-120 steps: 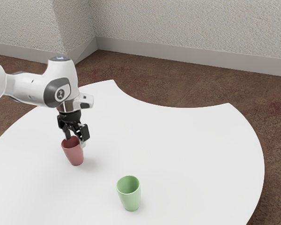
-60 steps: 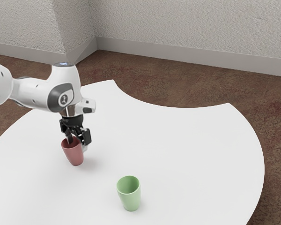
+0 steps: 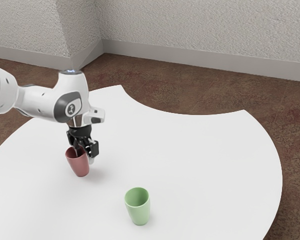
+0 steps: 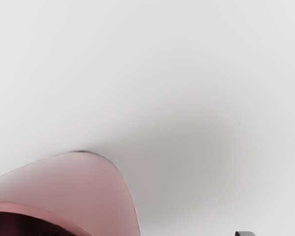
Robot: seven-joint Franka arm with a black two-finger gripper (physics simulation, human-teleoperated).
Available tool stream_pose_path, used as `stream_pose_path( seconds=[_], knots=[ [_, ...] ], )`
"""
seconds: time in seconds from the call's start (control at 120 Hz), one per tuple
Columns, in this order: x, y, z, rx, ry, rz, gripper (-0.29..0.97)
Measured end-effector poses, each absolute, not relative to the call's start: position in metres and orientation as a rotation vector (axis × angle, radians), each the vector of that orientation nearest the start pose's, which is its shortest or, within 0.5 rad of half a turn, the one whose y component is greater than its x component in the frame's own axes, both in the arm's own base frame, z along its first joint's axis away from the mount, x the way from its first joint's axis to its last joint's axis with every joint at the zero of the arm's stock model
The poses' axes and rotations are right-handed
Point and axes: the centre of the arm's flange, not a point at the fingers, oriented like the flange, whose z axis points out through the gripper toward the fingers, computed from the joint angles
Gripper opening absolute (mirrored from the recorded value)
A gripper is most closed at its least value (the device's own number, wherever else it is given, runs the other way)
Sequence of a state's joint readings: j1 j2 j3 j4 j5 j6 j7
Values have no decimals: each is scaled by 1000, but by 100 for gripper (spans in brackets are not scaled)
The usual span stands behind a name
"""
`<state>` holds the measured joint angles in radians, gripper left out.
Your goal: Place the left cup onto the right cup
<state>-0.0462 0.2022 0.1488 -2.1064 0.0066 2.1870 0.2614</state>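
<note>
No text, label, brand name, number or sign can be read in either view. At about 9 o'clock in the exterior view, a grey joint cap (image 3: 71, 107) on the robot arm (image 3: 35, 102) carries a small pale round emblem, too small to make out.

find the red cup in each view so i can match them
Exterior view: red cup stands on the white table, toward the exterior view's left, under the tool.
Wrist view: red cup sits close beneath the camera, on the same table.
Shared landmark: the white table.
</note>
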Motion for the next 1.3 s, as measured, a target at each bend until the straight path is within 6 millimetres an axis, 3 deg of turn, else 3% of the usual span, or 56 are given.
stream_pose_path(
  seconds=[1.3],
  knots=[
    [547, 57, 308, -3116, 243, 179, 25]
  ],
)
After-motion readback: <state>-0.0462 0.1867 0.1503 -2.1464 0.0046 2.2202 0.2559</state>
